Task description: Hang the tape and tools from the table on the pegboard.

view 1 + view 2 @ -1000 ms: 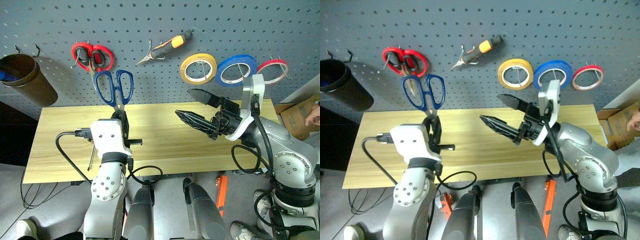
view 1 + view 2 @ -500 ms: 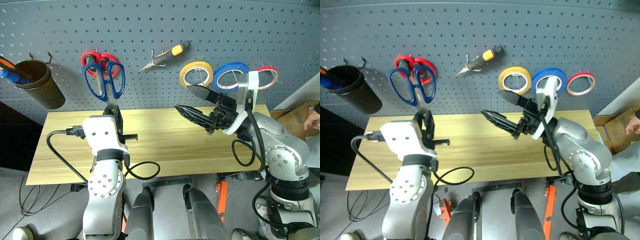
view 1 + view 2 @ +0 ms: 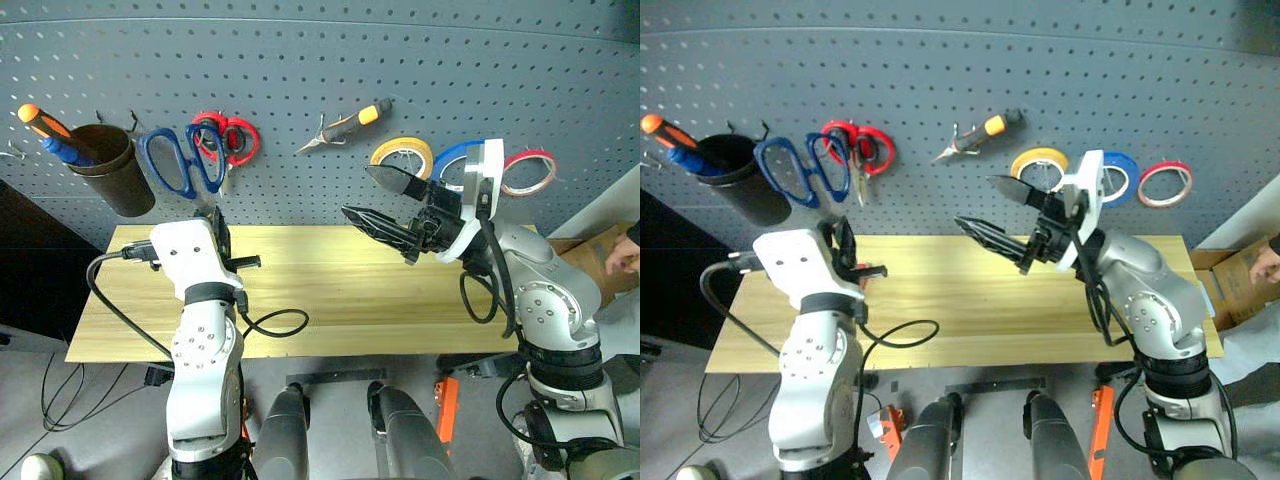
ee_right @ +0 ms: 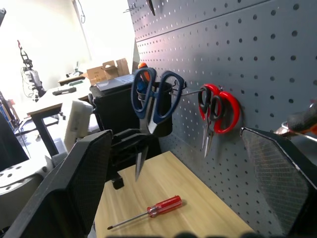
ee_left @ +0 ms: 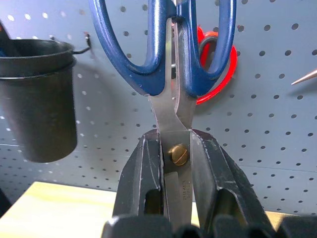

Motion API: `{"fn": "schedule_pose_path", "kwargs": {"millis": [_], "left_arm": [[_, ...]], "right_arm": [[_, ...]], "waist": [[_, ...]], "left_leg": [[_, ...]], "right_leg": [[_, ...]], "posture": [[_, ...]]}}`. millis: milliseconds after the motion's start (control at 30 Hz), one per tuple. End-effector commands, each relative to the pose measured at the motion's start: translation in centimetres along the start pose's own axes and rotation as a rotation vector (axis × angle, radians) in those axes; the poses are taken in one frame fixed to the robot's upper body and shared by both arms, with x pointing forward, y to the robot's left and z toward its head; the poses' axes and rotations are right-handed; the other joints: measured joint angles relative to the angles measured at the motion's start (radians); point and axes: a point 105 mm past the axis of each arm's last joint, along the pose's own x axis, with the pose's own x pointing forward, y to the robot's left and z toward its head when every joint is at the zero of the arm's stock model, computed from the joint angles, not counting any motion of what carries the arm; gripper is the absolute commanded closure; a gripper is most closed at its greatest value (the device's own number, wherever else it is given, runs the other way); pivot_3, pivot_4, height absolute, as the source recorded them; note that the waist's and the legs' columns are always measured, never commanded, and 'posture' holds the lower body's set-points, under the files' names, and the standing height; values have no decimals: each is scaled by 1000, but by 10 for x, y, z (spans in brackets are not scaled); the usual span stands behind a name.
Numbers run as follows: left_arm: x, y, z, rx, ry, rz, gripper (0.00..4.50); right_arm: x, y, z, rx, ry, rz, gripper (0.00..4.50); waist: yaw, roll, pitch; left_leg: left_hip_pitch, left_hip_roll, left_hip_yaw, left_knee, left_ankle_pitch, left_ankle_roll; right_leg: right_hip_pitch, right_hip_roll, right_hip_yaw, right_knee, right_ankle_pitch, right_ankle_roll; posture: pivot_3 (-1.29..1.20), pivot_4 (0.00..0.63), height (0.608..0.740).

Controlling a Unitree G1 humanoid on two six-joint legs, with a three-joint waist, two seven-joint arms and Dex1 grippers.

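Left claw (image 5: pixel 177 163) clenched on my dark-blue-handled scissors (image 3: pixel 183 160) – handles up against the pegboard (image 3: pixel 300 80), at 9 o'clock of the red-handled scissors (image 3: pixel 228 137); right claw (image 3: pixel 378 198) released – screwdriver (image 4: pixel 148 212) on surface (image 3: pixel 330 290).

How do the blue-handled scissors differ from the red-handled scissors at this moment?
The blue-handled scissors are larger; the red-handled scissors are smaller. The blue-handled scissors are clamped at the pivot by the left claw, handles up, in front of the pegboard; the red-handled scissors hang on a hook, untouched. Both have their handles up and blades pointing down.
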Motion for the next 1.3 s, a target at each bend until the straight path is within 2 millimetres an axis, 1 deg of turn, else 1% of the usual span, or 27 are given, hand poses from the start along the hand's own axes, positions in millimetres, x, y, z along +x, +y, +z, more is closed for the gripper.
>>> {"fn": "schedule_pose_path", "kwargs": {"millis": [33,200,333,533,933,1300], "left_arm": [[4,-2,12,-26,-59,-26,3980],[8,-7,11,-46,-51,-42,3980],[12,-7,9,-72,-41,-33,3980],[13,-7,6,-101,-20,-31,3980],[20,-18,2,-138,10,-83,3980],[30,-16,-14,-170,84,-85,3980]], "right_arm": [[2,3,11,-54,-34,11,0],[2,3,11,-62,-32,1,0],[2,3,10,-65,-26,-7,0],[1,3,10,-65,-23,-11,0],[0,7,9,-61,-18,-17,0],[-2,9,8,-57,-13,-26,0]], "waist": [[3,0,-3],[4,0,-11],[4,0,-11],[4,0,-13],[5,0,-16],[4,0,-18]], "left_leg": [[0,0,0,0,0,0],[0,0,0,0,0,0],[2,0,0,0,0,0],[3,0,0,0,0,0],[3,0,0,0,0,0],[3,0,0,1,0,0]], "right_leg": [[0,0,0,0,0,0],[0,0,0,0,0,0],[1,0,0,1,0,0],[3,0,0,0,0,0],[4,0,0,0,0,0],[4,0,0,0,0,-1]], "posture": [[133,221,740],[127,220,740],[125,220,740],[120,217,740],[108,212,740],[97,205,740]]}}
